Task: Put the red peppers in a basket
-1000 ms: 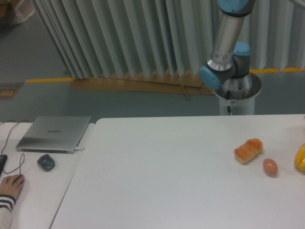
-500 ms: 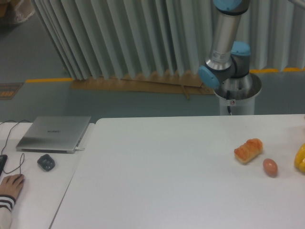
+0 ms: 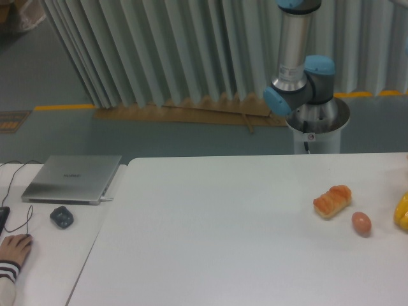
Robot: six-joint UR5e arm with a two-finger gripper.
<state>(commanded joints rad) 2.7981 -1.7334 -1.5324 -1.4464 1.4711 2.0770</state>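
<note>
A pleated grey-white curtain (image 3: 159, 48) closed off the room at twelve o'clock. The floor (image 3: 57, 134) was grey-green, marked by a yellow line (image 3: 64, 106) at ten o'clock. Flat brown cardboard (image 3: 185, 115) lay along the curtain's foot. A white table (image 3: 223, 229) occupied the foreground under even light.

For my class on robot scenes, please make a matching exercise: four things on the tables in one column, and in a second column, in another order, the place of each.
Things:
1. bread roll
2. egg
3. laptop
4. yellow pepper

Places:
A. at the right edge of the picture, partly cut off
B. on the left table, closed, behind a dark mouse
C. on the white table, left of the egg and farther from the camera
D. between the roll and the yellow pepper, nearer the camera than the roll

Pairs: 1-C, 2-D, 3-B, 4-A
</note>
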